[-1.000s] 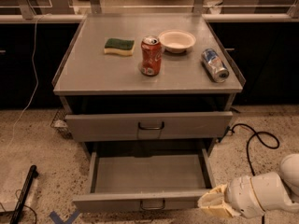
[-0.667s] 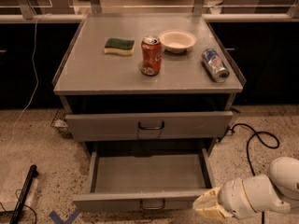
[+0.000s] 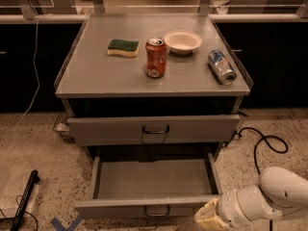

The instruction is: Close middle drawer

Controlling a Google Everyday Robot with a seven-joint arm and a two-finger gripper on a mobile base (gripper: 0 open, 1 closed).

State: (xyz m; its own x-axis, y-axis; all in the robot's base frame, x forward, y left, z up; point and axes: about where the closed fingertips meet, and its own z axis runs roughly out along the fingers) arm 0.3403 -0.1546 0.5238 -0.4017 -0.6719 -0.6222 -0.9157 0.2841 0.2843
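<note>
The middle drawer (image 3: 153,181) is pulled far out of the grey cabinet and is empty. Its flat front panel (image 3: 115,209) faces me low in the view, with a small metal loop handle (image 3: 157,211) at its centre. My gripper (image 3: 208,217) is at the bottom right, beside the right end of that front panel, on the end of the white arm (image 3: 269,198). I cannot tell whether it touches the panel.
The top drawer (image 3: 154,129) sits above, nearly flush. On the cabinet top (image 3: 91,76) are a green sponge (image 3: 123,47), a red can (image 3: 155,57), a white bowl (image 3: 182,41) and a lying silver can (image 3: 222,67). A black cable (image 3: 262,146) lies on the floor at right, a black bar (image 3: 24,201) at left.
My gripper and arm have moved left, closer to the right end of the middle drawer's front panel. The drawer stands as far out as before.
</note>
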